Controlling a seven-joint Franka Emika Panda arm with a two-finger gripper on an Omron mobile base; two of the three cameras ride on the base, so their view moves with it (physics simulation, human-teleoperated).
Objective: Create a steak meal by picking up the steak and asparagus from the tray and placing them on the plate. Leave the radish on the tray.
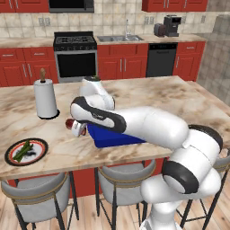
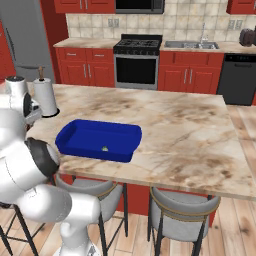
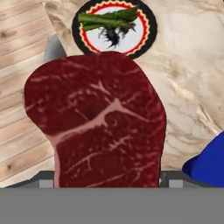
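Holding steak (image 3: 98, 127) in jaws; asparagus (image 3: 109, 18) on plate (image 3: 148, 26); radish (image 2: 105, 148) in tray (image 2: 80, 142).

No readable text, label, brand, number or sign appeared anywhere; the plate (image 3: 114, 27) carried only a dark pattern, not lettering.

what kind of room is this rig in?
A simulated home kitchen, by the look of it. A black stove stands among red cabinets along the back wall, with a sink set in that counter, and the robot works at a marble island with stools tucked under it.
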